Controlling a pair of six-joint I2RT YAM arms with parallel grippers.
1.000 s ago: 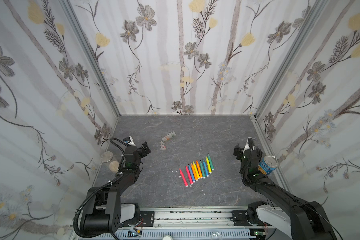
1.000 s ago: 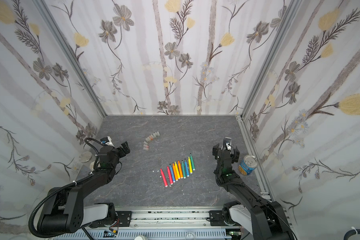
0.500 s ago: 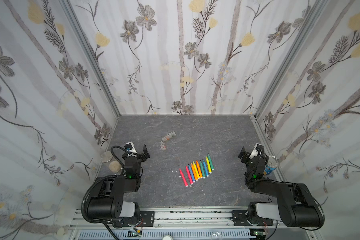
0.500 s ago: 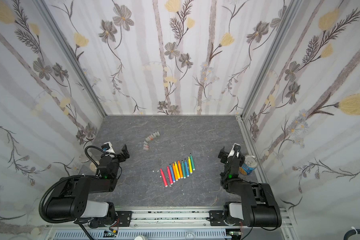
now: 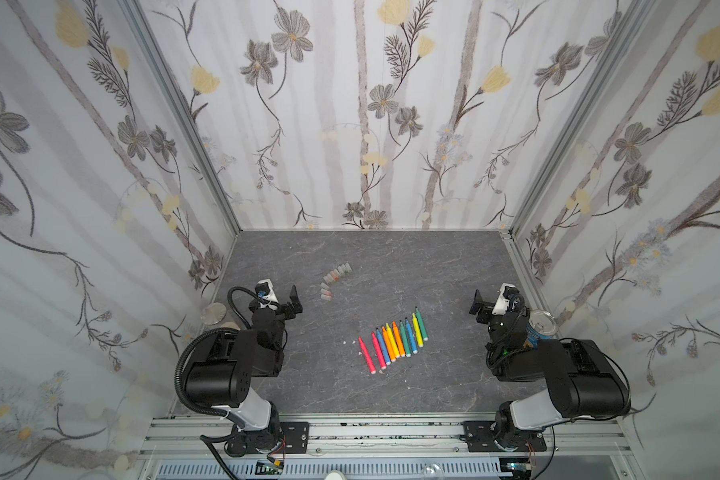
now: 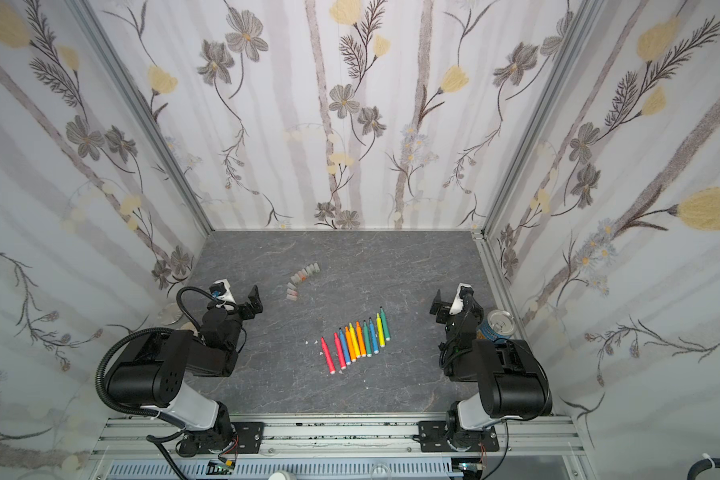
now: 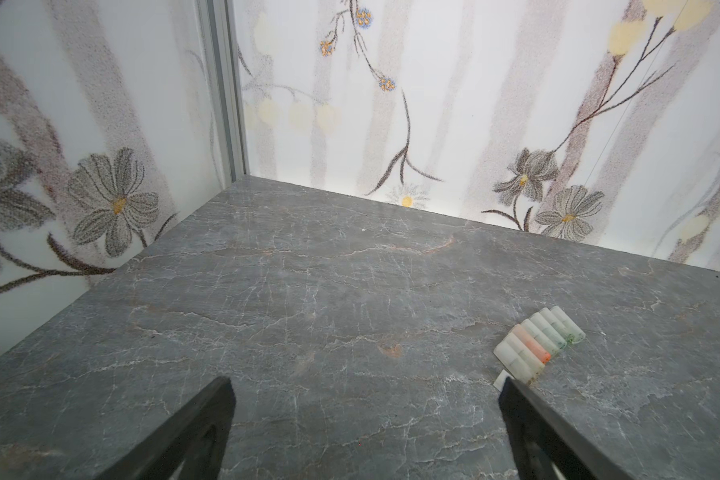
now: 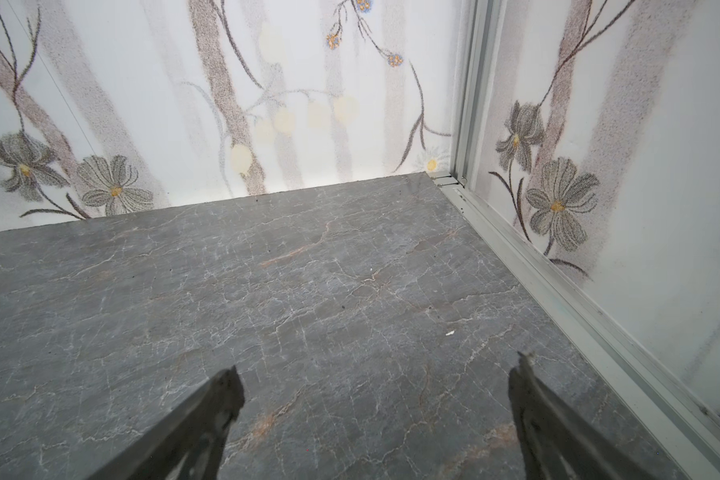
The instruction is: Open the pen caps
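Hanging empty at the sides, left gripper point(image 7: 365, 386) & right gripper point(image 8: 377, 370) both gape wide. Pens point(image 5: 393, 343) lie in a row mid-table point(image 5: 350, 390), tips bare. Pen caps point(image 5: 334, 279) sit clustered apart, nr left gripper. Uncapping looks done, so next move is prob. just a check.

The pens point(image 5: 390, 343) lie in a row mid-bench point(image 5: 391, 257), the pen caps point(image 5: 334, 277) behind-left of them, a can point(image 5: 542, 327) at the right edge.
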